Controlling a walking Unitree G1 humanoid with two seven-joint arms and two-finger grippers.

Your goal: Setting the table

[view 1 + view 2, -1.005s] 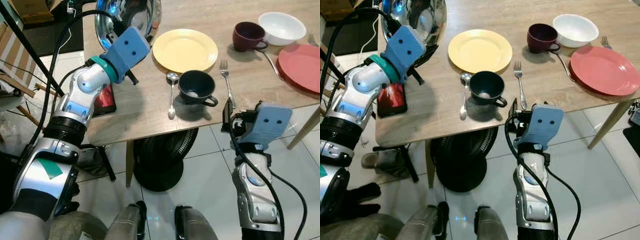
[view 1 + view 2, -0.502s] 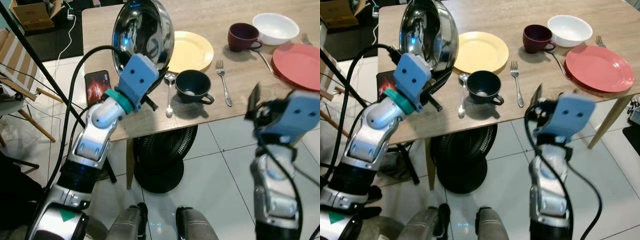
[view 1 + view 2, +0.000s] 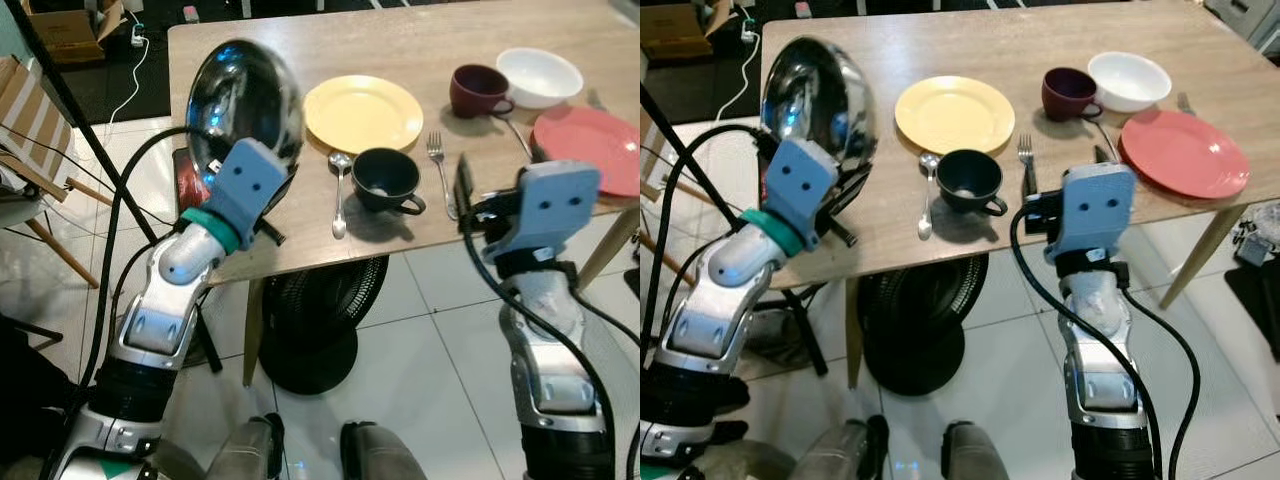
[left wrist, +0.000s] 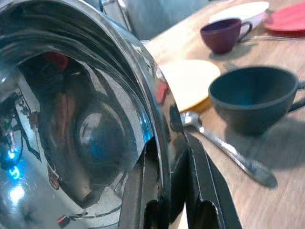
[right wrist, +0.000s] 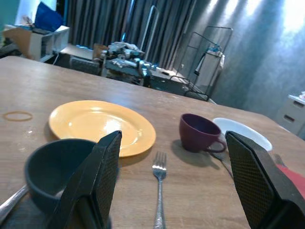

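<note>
Compared to a moment back, the left gripper (image 4: 167, 200) has swung the steel bowl (image 3: 243, 112) out toward the table's (image 3: 300, 220) left edge; its fingers are pinched on the rim, bowl tipped up on edge above the left front corner. The right gripper (image 5: 174, 181) has pulled in to the front edge, fingers spread wide, holding nothing, aimed at the fork (image 5: 158, 191). Yellow plate (image 3: 954, 113) sits mid-table, dark cup (image 3: 968, 180) and spoon (image 3: 927, 195) just in front. Maroon mug (image 3: 1068, 92), white bowl (image 3: 1129, 80) and red plate (image 3: 1183, 152) crowd the right end. Bare wood along the far edge.
</note>
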